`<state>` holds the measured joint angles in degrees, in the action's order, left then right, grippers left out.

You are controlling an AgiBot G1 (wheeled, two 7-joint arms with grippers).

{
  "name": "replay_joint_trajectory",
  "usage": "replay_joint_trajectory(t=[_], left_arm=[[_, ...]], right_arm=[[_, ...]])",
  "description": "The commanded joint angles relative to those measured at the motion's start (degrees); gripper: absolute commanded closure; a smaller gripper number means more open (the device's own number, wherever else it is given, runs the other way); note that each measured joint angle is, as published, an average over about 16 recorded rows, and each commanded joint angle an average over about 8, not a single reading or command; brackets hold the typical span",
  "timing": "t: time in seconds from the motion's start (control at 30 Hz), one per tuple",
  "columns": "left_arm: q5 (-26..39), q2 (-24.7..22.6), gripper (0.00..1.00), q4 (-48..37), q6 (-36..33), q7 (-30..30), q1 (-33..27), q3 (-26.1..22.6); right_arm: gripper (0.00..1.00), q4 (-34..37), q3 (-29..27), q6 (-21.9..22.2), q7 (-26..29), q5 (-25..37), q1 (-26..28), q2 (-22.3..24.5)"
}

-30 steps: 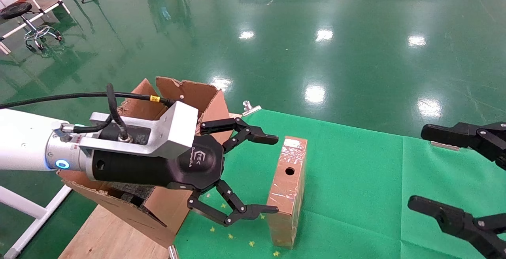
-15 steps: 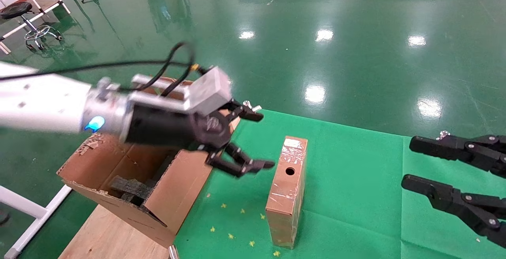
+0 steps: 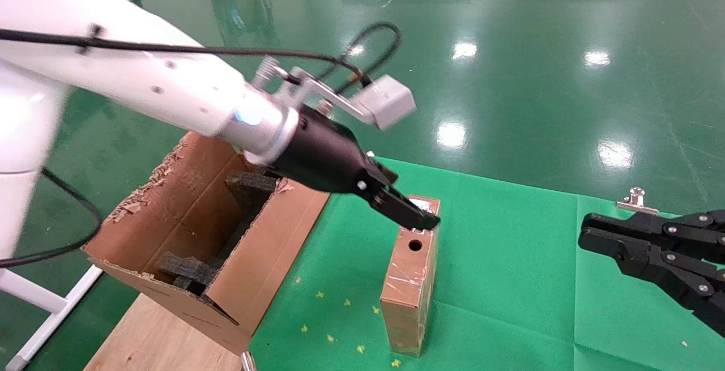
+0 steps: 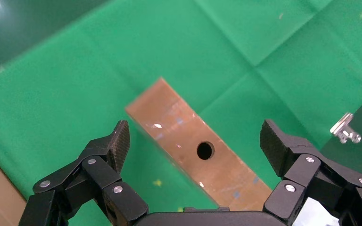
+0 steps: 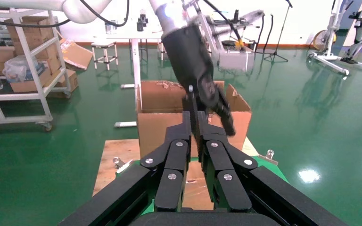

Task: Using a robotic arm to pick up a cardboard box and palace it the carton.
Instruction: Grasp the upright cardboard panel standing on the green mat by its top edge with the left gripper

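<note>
A white robotic arm (image 3: 141, 71) reaches in from the left and slants downward across a green cloth-covered table (image 3: 510, 258). A black cable (image 3: 226, 51) runs along the arm to a grey block (image 3: 385, 102) mounted above its silver wrist. Its black left gripper (image 3: 416, 218) hangs right over the far end of the cardboard box (image 3: 412, 280). In the left wrist view the two fingers (image 4: 115, 141) are spread wide, one on each side of the box's top face, without touching it.

The cardboard box is small, flat and brown, wrapped in glossy clear tape. It stands on one long narrow edge on the green cloth, with a round hole (image 3: 416, 244) in the narrow side that faces up. It sits just to the right of the carton (image 3: 209, 252), apart from it.

The carton is a large, open brown corrugated box with ragged, torn edges. Black foam pieces (image 3: 249, 187) rest inside it. It stands on a wooden board (image 3: 147, 337) at the left edge of the table.

The right gripper (image 3: 586, 232) waits low at the right side of the table, well apart from the box. Its black fingers (image 5: 184, 136) are nearly closed, holding nothing. A metal clip (image 3: 637, 200) sits on the table's far edge near it. Glossy green floor (image 3: 510, 48) stretches beyond.
</note>
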<state>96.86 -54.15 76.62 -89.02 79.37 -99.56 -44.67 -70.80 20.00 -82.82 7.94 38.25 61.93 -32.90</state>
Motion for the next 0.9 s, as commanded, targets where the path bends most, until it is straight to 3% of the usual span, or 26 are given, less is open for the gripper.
replay_joint_trajectory(t=[0.03, 0.4, 0.9], left_arm=[[1.37, -1.75, 0.00, 0.05, -0.34, 3.60, -0.75, -1.85], [3.52, -7.86, 0.00, -0.63, -0.87, 16.54, -2.99, -11.73], [5.26, -10.59, 0.00, -1.63, 0.49, 21.63, -4.41, -19.01]], right_arm=[[1.00, 0.00, 0.00, 0.00, 0.00, 0.00, 0.00, 0.00], [1.00, 0.00, 0.00, 0.00, 0.00, 0.00, 0.00, 0.00], [1.00, 0.00, 0.00, 0.00, 0.00, 0.00, 0.00, 0.00]])
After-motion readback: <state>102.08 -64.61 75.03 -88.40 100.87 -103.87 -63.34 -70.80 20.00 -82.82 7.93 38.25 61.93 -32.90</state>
